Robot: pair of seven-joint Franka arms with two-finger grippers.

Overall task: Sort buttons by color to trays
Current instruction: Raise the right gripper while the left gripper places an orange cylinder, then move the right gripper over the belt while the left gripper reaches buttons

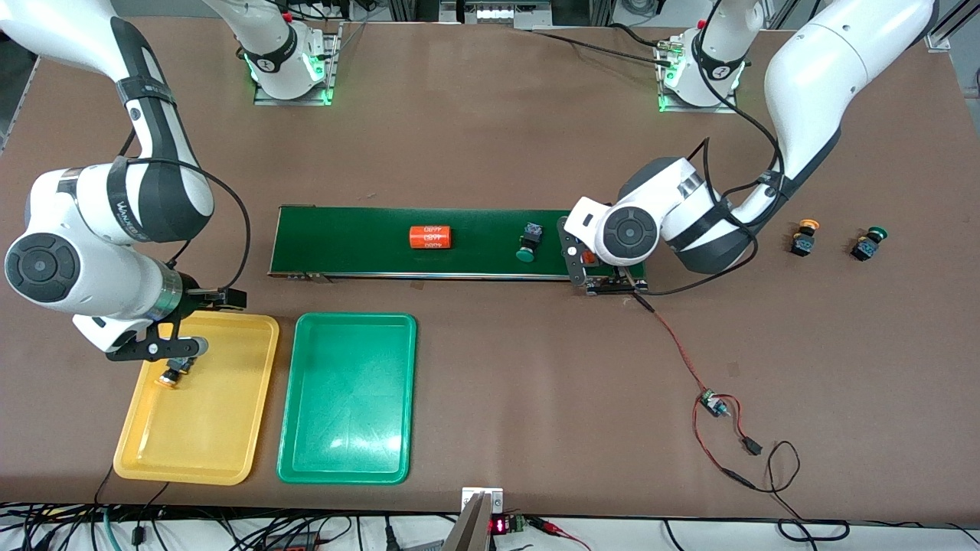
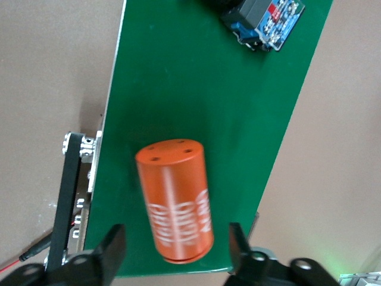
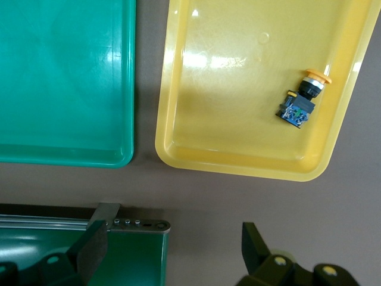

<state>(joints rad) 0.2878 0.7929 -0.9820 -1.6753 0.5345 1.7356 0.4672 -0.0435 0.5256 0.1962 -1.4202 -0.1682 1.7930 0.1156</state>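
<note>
- Front view. Landmark: the dark-green belt [image 1: 452, 242]. On it lie an orange cylinder [image 1: 430, 237] and a green-capped button [image 1: 528, 242], the button toward the left arm's end.
- Yellow tray [image 1: 230, 413] and green tray [image 1: 348, 459]: on the surface, nearer the front camera than the belt, side by side. The yellow one holds a yellow-capped button [image 1: 173, 373]; the green one holds nothing.
- Two more buttons, one yellow-capped [image 1: 804, 238] and one green-capped [image 1: 869, 243], rest on the bare surface off the belt's end by the left arm.
- Left tool [image 1: 605, 277]: over the belt's end nearest its own base.
- Right tool [image 1: 178, 356]: over the yellow tray.
- Left wrist view. Left tool [image 2: 175, 250]: fingers spread, nothing pinched; a second orange cylinder [image 2: 175, 199] lies on the belt below, between them.
- Right wrist view. Right tool [image 3: 172, 250]: fingers spread wide, empty; the yellow-capped button lies on its side in the tray, apart from them.
- Handling, judged: the buttons look light, rigid and apt to roll on their round caps; grip across the squared black-and-blue body.
</note>
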